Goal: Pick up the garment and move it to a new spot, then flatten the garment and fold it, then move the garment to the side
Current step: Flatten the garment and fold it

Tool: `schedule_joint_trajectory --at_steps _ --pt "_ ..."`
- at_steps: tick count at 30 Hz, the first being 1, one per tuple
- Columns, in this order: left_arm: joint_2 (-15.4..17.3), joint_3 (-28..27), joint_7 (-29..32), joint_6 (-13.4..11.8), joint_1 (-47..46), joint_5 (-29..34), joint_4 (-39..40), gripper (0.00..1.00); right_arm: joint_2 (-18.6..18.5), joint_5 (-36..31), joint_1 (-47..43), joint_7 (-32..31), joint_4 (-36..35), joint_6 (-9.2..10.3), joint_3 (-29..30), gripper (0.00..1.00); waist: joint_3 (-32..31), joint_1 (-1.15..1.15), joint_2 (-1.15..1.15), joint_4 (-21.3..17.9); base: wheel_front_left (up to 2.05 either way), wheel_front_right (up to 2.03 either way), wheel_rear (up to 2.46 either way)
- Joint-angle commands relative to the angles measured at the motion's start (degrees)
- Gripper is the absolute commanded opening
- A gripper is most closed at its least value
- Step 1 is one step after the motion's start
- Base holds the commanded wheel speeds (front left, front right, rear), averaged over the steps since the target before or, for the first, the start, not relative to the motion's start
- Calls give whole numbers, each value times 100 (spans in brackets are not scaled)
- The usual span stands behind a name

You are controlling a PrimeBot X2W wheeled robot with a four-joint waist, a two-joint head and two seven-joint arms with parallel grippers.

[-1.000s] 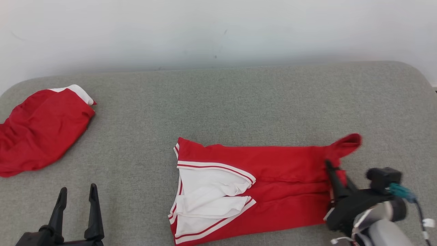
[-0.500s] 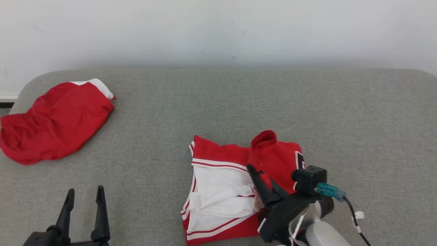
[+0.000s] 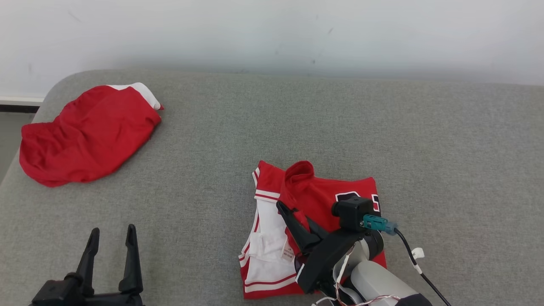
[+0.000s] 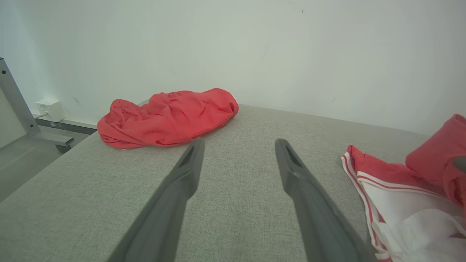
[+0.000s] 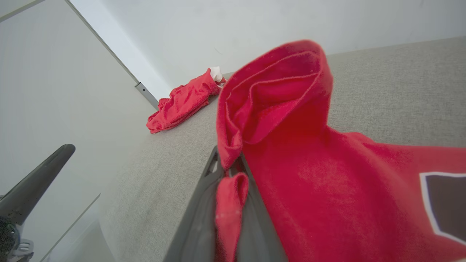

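Head view is showing the red sports jersey with white striped trim and a dark number patch (image 3: 318,191) lying near the front middle of the grey woven-fabric worktop (image 3: 425,148), its right half doubled over toward its left so that the white-lined part is peeking out beside it. The right end effector (image 3: 285,209) is clenching a bunched fold of red cloth at the leading edge of that flap, and a loose hood-shaped loop of fabric is standing up past the fingertips, as the right wrist view is making plain. The left end effector (image 3: 112,231) is hanging released, jaws spread and holding nothing, well apart from the jersey at the front left. Trouble is most likely lurking in the grip: only a narrow pinch is being held, so the cloth may be sliding out before the flap is laid down, or the loop may be collapsing into a lump under the fold. With nothing pinning the lower layer, any sideways pull is probably dragging the whole jersey and skewing its edges. Letting go too high is risking a crooked, puffy fold. A crumpled red cloth bundle with a white edge (image 3: 89,136) is lying at the far left corner, well apart.
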State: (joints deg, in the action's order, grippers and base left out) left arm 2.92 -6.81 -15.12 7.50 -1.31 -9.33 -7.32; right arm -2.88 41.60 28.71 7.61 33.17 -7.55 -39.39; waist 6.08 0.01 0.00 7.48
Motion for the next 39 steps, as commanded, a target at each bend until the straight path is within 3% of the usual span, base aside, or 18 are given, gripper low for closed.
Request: schedule_joint_trajectory --at_steps 1,9,15,25,32,39 --pt "-3 15 -2 -17 -89 -25 -20 100 5 92 132 117 146 14 -95 98 36 -1 0 39 0 0 0" --pt "-3 -82 -2 -17 6 -45 -46 100 -2 246 429 606 621 14 -172 100 -45 -1 0 -133 0 0 0" --pt "-4 -145 -2 -14 56 -12 9 100 -71 -292 440 755 743 14 532 100 -172 -1 0 -369 0 0 0" --pt "-4 -211 -2 -10 139 54 132 100 -619 -1539 -878 763 -762 14 2223 100 -302 -1 0 -662 0 0 0" --pt "-3 -182 -2 -10 237 160 194 100 -527 -2085 -1893 763 -1679 14 2956 100 -394 -1 0 -769 0 0 0" --pt "-3 -180 -2 -18 312 232 127 100 -373 -2449 -2578 763 -2189 14 3251 100 -486 -1 0 -787 0 0 0"
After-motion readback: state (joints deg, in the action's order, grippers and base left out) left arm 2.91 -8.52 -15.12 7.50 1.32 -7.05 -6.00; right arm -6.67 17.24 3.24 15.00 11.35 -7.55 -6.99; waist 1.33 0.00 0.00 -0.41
